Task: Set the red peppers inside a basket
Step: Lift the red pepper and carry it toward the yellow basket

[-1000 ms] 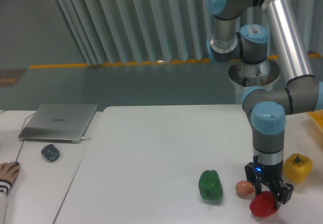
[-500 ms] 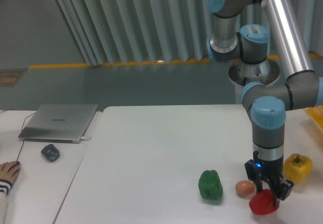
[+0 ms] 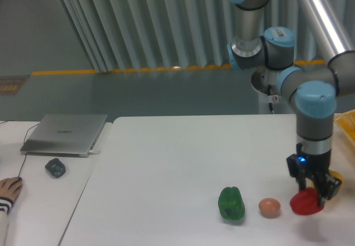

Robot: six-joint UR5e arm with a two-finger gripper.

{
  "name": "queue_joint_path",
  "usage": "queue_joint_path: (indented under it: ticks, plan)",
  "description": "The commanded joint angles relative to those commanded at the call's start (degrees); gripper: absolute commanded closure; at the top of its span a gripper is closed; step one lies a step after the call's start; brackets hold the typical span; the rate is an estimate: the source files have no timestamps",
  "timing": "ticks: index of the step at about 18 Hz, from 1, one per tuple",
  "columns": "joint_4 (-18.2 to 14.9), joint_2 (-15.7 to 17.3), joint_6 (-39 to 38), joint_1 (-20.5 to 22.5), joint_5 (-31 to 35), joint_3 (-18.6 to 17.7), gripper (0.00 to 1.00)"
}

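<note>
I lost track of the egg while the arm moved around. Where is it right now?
The egg sits near the table's front edge, at lower right of the camera view, between the green pepper and the red pepper in the gripper.

egg between two peppers, table

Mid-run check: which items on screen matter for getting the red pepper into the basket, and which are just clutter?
Belongs to the job:
red pepper, held in the gripper
basket, only a corner showing at the right edge

Just lying about:
green pepper
brown egg
yellow pepper, mostly hidden behind the gripper
laptop
small dark object
</note>
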Motion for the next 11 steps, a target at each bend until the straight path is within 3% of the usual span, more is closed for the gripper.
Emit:
queue_joint_path:
  ticks: [5, 11]
  plan:
    - [-2.9, 1.1, 1.4, 1.8, -0.3, 0.0, 0.63]
    - [-3.5, 2.5, -1.4, 1.9, -4.1, 0.6, 0.63]
